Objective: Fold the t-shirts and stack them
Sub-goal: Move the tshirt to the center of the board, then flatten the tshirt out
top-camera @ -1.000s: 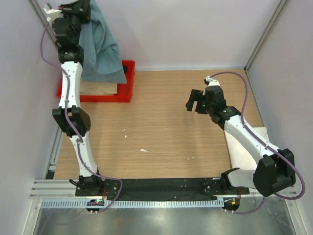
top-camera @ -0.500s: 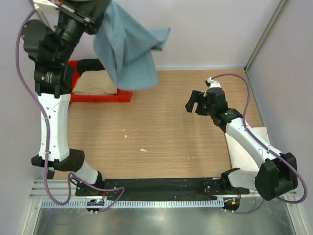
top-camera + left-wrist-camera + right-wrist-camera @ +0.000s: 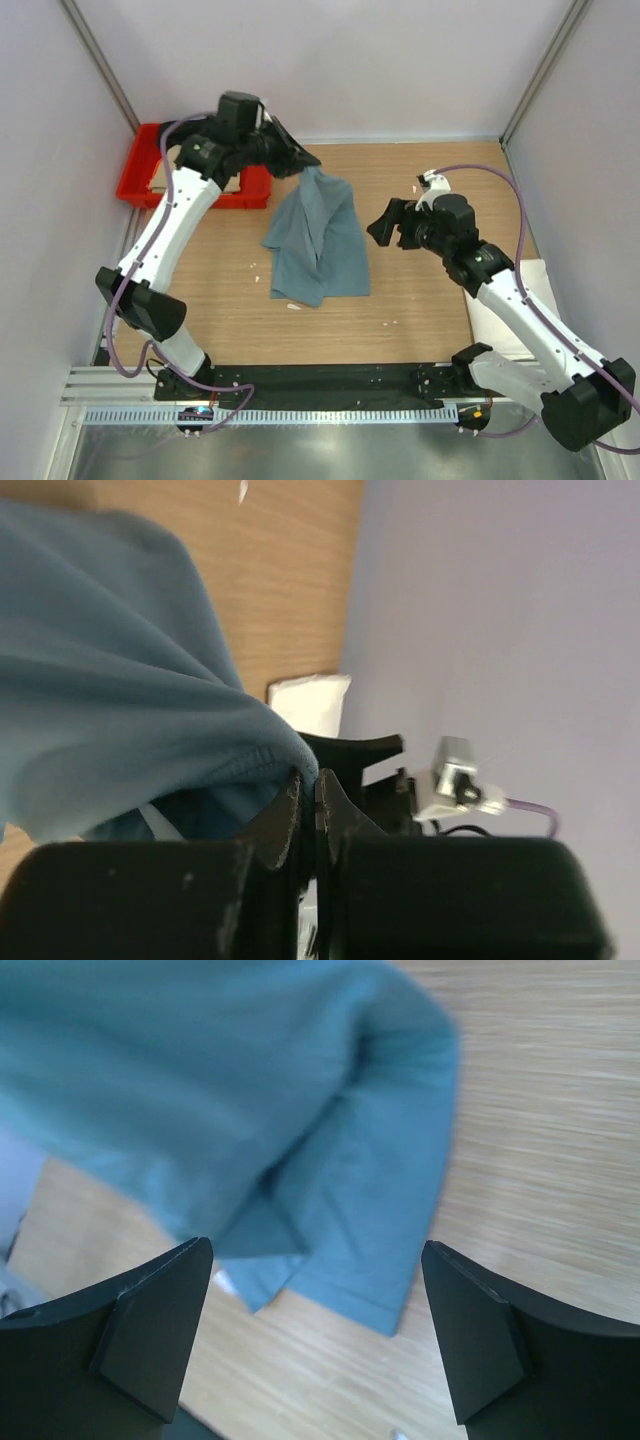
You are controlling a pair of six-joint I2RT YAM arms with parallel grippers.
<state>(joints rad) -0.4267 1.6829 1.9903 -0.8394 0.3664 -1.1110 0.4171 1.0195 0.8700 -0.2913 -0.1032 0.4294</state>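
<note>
The left gripper (image 3: 306, 166) is pinched shut on one edge of the teal shirt (image 3: 318, 240). The cloth trails from its jaws in a crumpled strip, the lower part spread on the table (image 3: 420, 310) toward the near edge. Behind and to the left of that gripper sits the red tray (image 3: 135, 187). A sliver of tan cloth (image 3: 159, 173) shows inside it, mostly hidden by the left arm.

The right gripper (image 3: 386, 224) stands wide and empty, just right of the shirt and facing it. To the right of it, by the right wall, a white shirt (image 3: 540, 272) lies partly under the right arm.

The left wrist view alone shows the fingers (image 3: 290, 810) closed on a seamed fold, with the white shirt beyond. The right wrist view shows blurred teal cloth ahead of its spread fingers (image 3: 150, 1330), none of it between them.
</note>
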